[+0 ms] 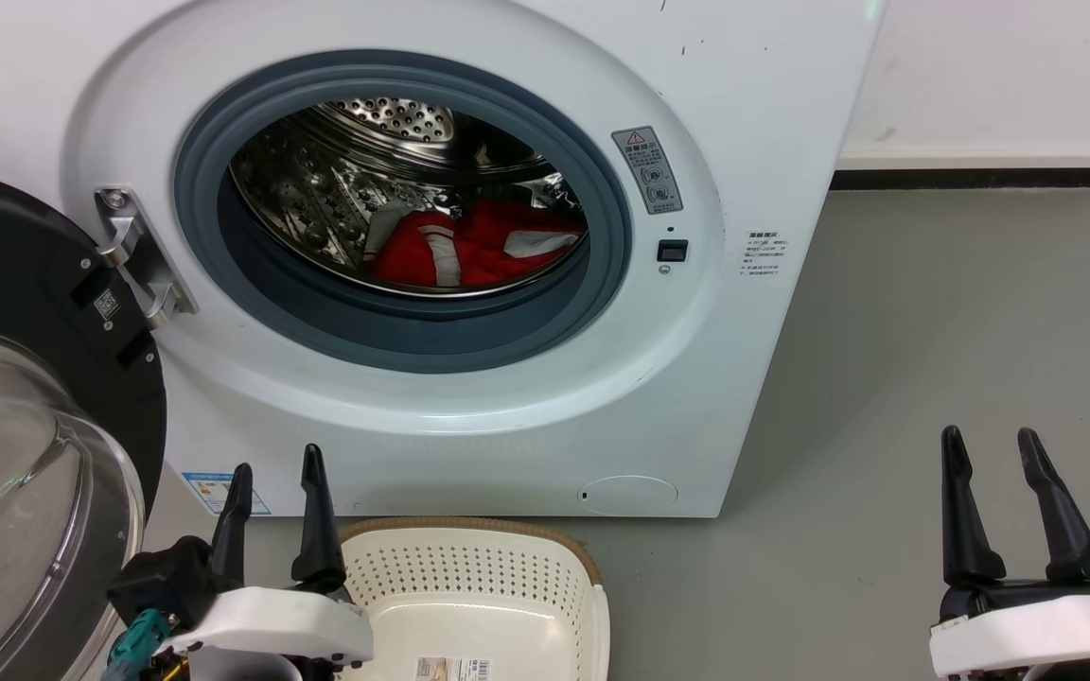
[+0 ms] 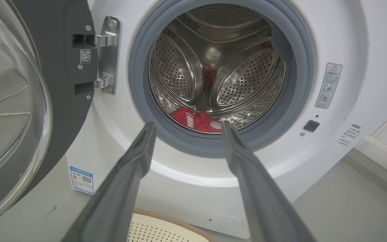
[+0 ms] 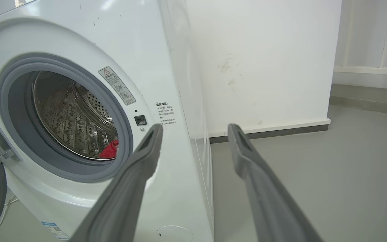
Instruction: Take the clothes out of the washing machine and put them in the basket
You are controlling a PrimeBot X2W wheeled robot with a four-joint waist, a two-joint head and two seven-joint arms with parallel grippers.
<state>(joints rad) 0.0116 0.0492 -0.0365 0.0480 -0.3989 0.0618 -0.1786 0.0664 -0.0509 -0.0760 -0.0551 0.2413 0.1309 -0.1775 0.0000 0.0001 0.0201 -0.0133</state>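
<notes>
The red clothes (image 1: 474, 248) with white stripes lie at the bottom of the steel drum inside the white washing machine (image 1: 753, 142), whose round glass door (image 1: 25, 454) hangs open to the left. The clothes (image 2: 197, 120) peek over the grey ring in the left wrist view, and a red edge of the clothes (image 3: 111, 150) shows in the right wrist view. The cream basket (image 1: 592, 605) stands on the floor below the machine's opening. My left gripper (image 1: 275, 471) is open beside the basket's left rim. My right gripper (image 1: 990, 440) is open over the floor, far right of the machine.
Grey floor (image 1: 933, 331) stretches to the right of the machine. A white wall with a dark skirting strip (image 1: 971, 177) runs behind it. The open door (image 2: 12, 101) takes up the space left of my left gripper (image 2: 188, 126).
</notes>
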